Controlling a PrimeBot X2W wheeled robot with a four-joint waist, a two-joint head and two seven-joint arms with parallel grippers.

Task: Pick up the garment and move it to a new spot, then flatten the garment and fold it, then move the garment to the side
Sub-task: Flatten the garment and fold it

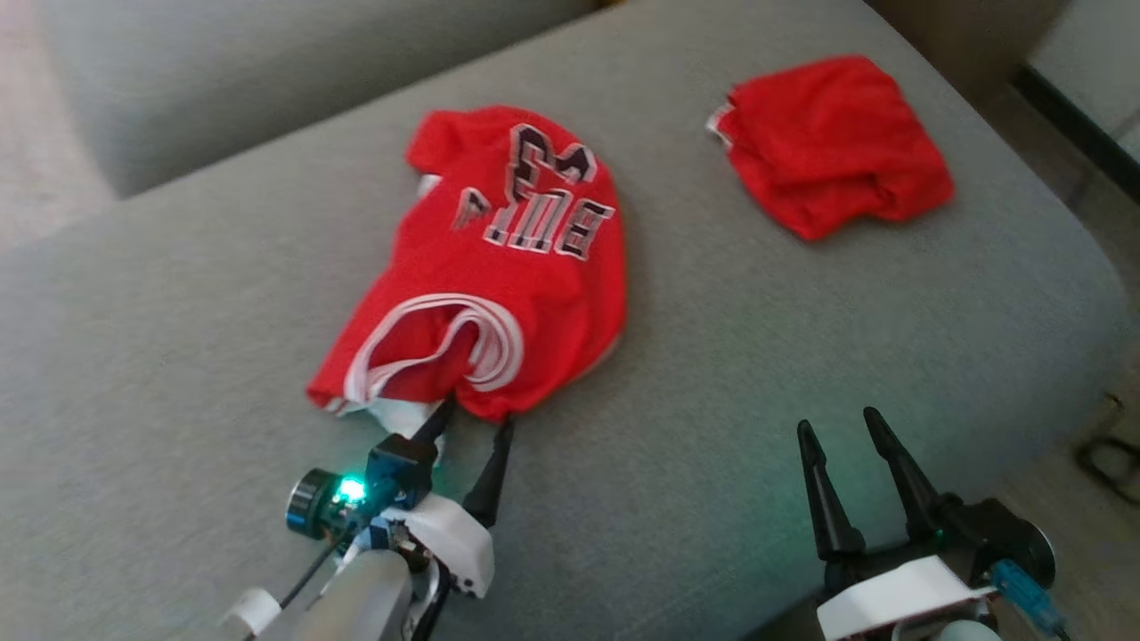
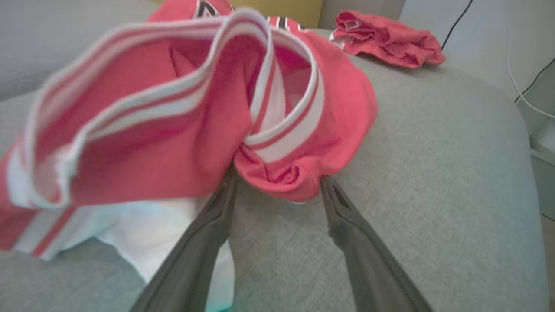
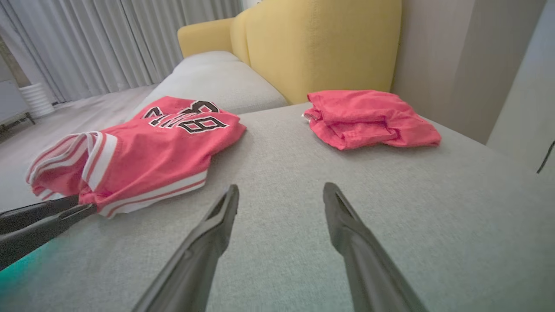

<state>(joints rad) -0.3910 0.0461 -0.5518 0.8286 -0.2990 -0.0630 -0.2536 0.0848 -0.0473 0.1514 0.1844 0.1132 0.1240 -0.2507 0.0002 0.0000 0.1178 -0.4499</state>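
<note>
The garment is a red jersey [image 1: 499, 294] with white-striped trim and black lettering, lying crumpled on the grey sofa cushion [image 1: 712, 401]. Its bunched armhole trim [image 2: 143, 130] rises close in the left wrist view. My left gripper [image 1: 476, 416] is open at the jersey's near edge, and a small red fold sits between its fingertips [image 2: 277, 177]. The fingers stand apart on either side of that fold. My right gripper [image 1: 837, 420] is open over bare cushion to the right, with nothing between its fingers [image 3: 282, 187]. The jersey [image 3: 160, 147] lies to its left.
A second red garment [image 1: 833, 147], loosely folded, lies at the cushion's far right [image 3: 368, 117]. A yellow sofa back [image 3: 321, 47] rises behind it. The cushion's rounded edge [image 1: 1104, 294] drops to the floor at the right. Another grey cushion [image 1: 267, 80] lies at the upper left.
</note>
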